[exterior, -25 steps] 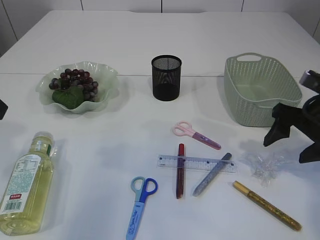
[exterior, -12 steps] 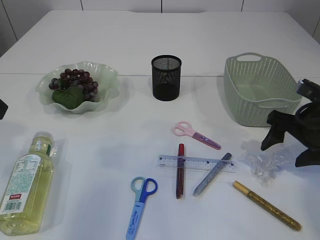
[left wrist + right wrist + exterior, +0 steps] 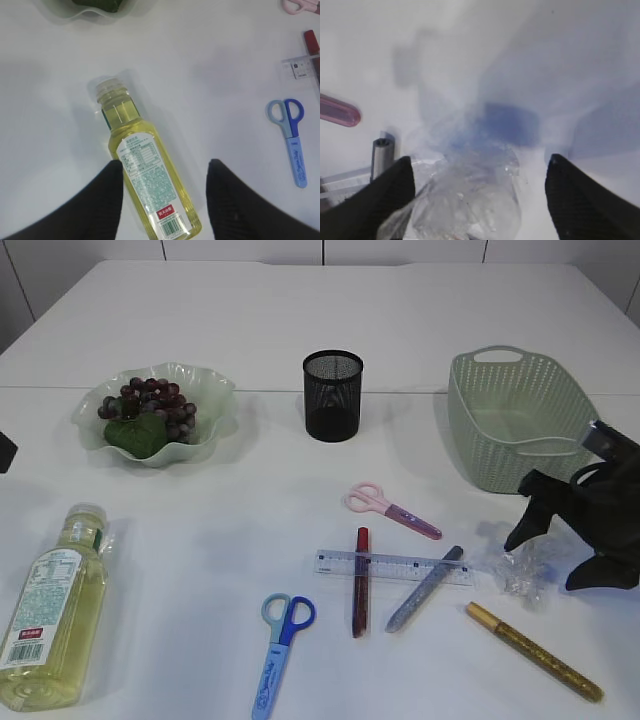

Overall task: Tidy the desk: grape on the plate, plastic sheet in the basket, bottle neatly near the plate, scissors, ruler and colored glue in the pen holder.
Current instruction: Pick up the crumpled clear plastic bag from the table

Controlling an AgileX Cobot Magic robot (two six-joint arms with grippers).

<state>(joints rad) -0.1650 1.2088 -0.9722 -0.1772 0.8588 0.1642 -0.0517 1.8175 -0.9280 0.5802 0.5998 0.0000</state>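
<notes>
Right wrist view puts my right gripper point(image 3: 479, 197) directly over the crumpled clear plastic sheet point(image 3: 465, 200) — its two black fingers are spread wide on either side of the sheet and have no hold on it. In the exterior view that gripper point(image 3: 560, 550) hangs low at the right edge of the white table point(image 3: 250, 510), just in front of the pale green woven basket point(image 3: 520, 420), with the sheet point(image 3: 525, 570) lying on the table beneath it. My left gripper point(image 3: 162, 200) is open as well, its fingers straddling the lower part of the yellow-filled plastic bottle point(image 3: 145, 180), which lies on its side — I can't tell whether they touch it. Purple grapes point(image 3: 150, 405) sit in the wavy translucent green plate point(image 3: 215, 400) at the far left. Near the black mesh pen holder point(image 3: 333, 395), out on the table, lie pink scissors point(image 3: 390, 508), blue scissors point(image 3: 280, 640), a clear ruler point(image 3: 395, 566), and red point(image 3: 360, 580), silver-blue point(image 3: 425, 588) and gold point(image 3: 535, 651) glue pens; the ruler crosses the red and silver ones.
</notes>
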